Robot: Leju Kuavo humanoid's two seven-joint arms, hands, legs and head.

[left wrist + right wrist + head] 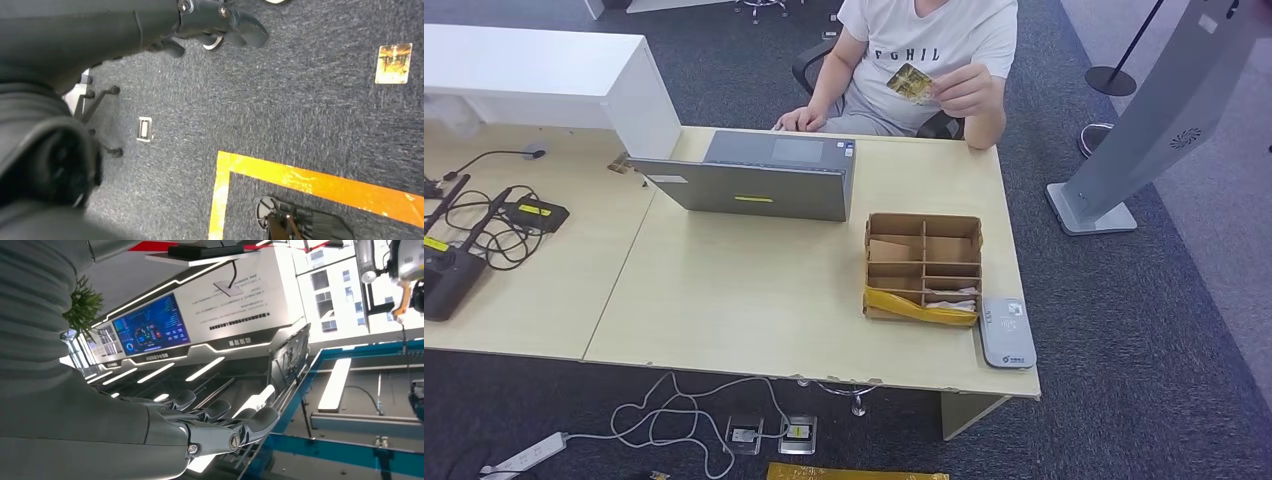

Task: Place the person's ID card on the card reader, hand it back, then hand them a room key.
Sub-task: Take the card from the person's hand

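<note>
ID card, seemingly thin, stiff and light, is waiting at twelve o'clock in the person's hand; edge-pinching looks best. Right hand fingers are lying extended, holding nothing; left hand's fingers cannot be judged.

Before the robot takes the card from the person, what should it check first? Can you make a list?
1. ID card held up in the person's hand: ok.
2. Card reader bare on the desk corner: ok.
3. Right robot hand holds nothing, fingers apart: ok.
4. Left robot hand free: cannot tell, it hangs over the carpet.
5. Room keys in the cardboard box: cannot tell.
</note>
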